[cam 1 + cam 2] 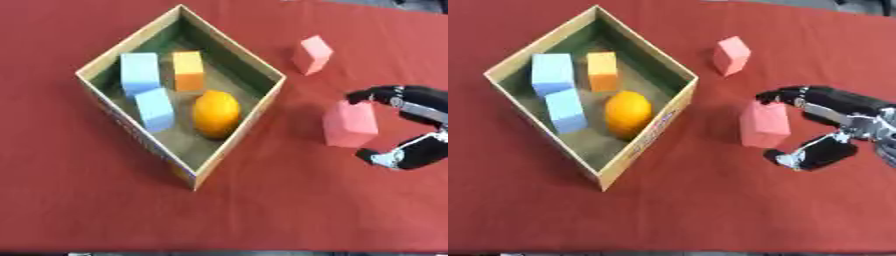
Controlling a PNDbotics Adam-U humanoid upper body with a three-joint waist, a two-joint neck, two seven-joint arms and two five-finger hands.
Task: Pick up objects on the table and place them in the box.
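Note:
A cardboard box [101,60] sits left of centre, turned like a diamond. Inside it lie two light blue blocks [140,70] [156,108], an orange block [188,71] and an orange fruit [216,113]. On the red cloth to the right stands a pink block [349,124]. My right hand [833,130] reaches in from the right edge and is open around it, fingers [785,94] at its far top corner, thumb [802,154] just under its near corner. A second pink block [312,54] stands farther back. My left hand shows in neither view.
The red tablecloth [289,210] covers the whole table. Open cloth lies in front of the box and between the box's right wall and the nearer pink block. The table's far edge runs along the top right.

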